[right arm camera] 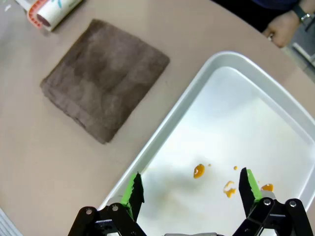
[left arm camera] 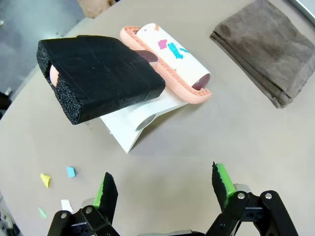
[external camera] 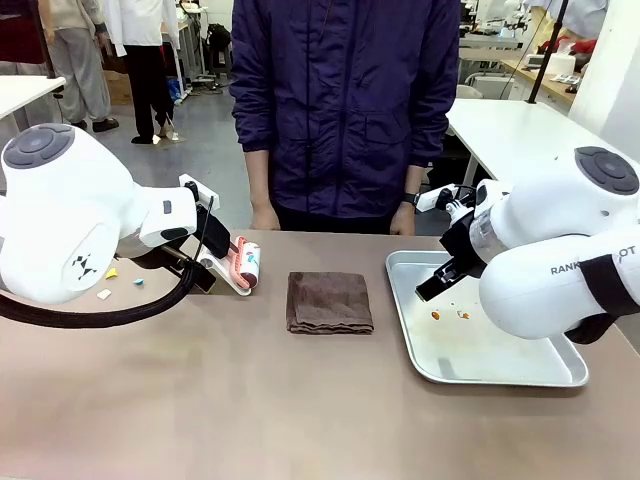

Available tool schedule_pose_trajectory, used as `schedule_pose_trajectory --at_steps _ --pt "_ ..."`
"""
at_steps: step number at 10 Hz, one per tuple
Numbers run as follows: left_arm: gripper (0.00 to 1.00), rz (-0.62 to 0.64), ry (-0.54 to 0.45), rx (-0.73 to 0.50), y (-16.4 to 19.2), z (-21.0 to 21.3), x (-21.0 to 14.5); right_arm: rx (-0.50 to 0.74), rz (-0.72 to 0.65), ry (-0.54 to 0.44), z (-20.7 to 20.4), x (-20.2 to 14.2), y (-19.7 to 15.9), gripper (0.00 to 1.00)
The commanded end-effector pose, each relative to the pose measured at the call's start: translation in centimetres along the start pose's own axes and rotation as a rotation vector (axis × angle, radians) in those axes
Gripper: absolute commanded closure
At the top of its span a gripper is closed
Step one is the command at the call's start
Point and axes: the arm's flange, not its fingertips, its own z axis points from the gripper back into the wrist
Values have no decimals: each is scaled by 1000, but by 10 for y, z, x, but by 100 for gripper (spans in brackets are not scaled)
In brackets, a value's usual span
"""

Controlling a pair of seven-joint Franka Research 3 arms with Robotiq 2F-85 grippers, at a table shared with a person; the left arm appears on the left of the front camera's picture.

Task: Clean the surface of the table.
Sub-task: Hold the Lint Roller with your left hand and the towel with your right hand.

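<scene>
The taupe-brown table point(external camera: 250, 400) carries a folded brown cloth point(external camera: 330, 302) at its middle. A lint roller point(external camera: 245, 265) lies left of the cloth, with a pink frame, a black foam handle point(left arm camera: 103, 76) and a white roll point(left arm camera: 172, 54) with coloured scraps stuck to it. Small paper scraps point(external camera: 111, 272) lie on the table by the left arm. My left gripper point(left arm camera: 165, 189) hovers open just short of the roller, touching nothing. Over the left part of the metal tray point(right arm camera: 275, 98), my right gripper point(right arm camera: 191, 189) is open and holds nothing.
Orange stains point(right arm camera: 198, 170) dot the tray floor. A person stands at the far edge with a hand point(right arm camera: 283, 32) resting near the tray's far corner. More paper scraps point(left arm camera: 71, 171) lie left of my left fingers. The cloth point(right arm camera: 106, 76) lies left of the tray.
</scene>
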Motion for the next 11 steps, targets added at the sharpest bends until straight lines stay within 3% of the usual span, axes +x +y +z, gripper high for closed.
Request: schedule_pose_trajectory --at_steps 1,6,7,8,10,11 --pt "0 0 0 0 0 0 0 0 -1 -2 1 0 0 0" --pt "0 0 0 0 0 0 0 27 29 32 15 0 0 0" --pt "0 28 81 54 2 21 12 78 14 97 35 -3 -2 0" --pt "0 133 67 192 6 39 22 120 -83 159 54 -5 -7 0" --pt "0 292 176 326 23 72 58 204 -338 198 87 -14 -20 0" --pt "0 386 346 334 30 89 84 218 -528 217 98 -22 -31 0"
